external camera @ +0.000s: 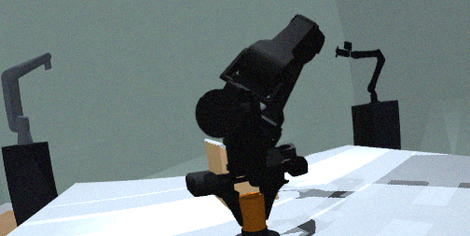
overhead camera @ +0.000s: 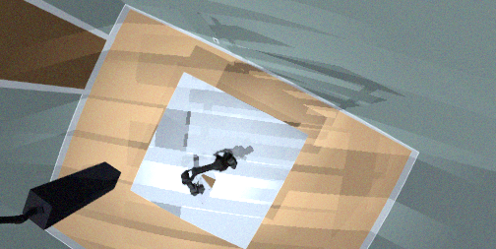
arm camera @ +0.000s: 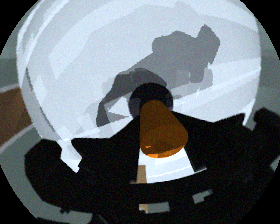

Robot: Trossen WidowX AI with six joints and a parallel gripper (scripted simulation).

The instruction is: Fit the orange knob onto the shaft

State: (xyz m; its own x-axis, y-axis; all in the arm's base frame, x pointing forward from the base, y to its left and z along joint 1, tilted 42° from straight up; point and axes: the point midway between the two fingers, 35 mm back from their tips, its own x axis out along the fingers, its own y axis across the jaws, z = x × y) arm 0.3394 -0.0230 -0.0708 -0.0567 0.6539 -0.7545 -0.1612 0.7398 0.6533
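Observation:
The orange knob (external camera: 253, 214) (arm camera: 163, 131) is upright between the fingertips of my gripper (external camera: 255, 220) (arm camera: 154, 116), which is shut on it. The round dark pedestal (external camera: 264, 233) (arm camera: 151, 92) is directly beneath the knob in the exterior view, cut off by the bottom edge of the frame. The knob's lower end meets the dark pedestal there, with no gap that I can see. The shaft does not show. In the wrist view the knob and fingers cover part of the pedestal. In the top view the arm is too small to show the knob.
The pale table top (overhead camera: 266, 142) (external camera: 117, 204) lies on a wooden floor area (overhead camera: 354, 181). A tan upright piece (external camera: 215, 157) stands behind the gripper. Dark box-shaped stands (external camera: 30, 181) (external camera: 376, 125) with arms on them are in the background. Shadows cross the table.

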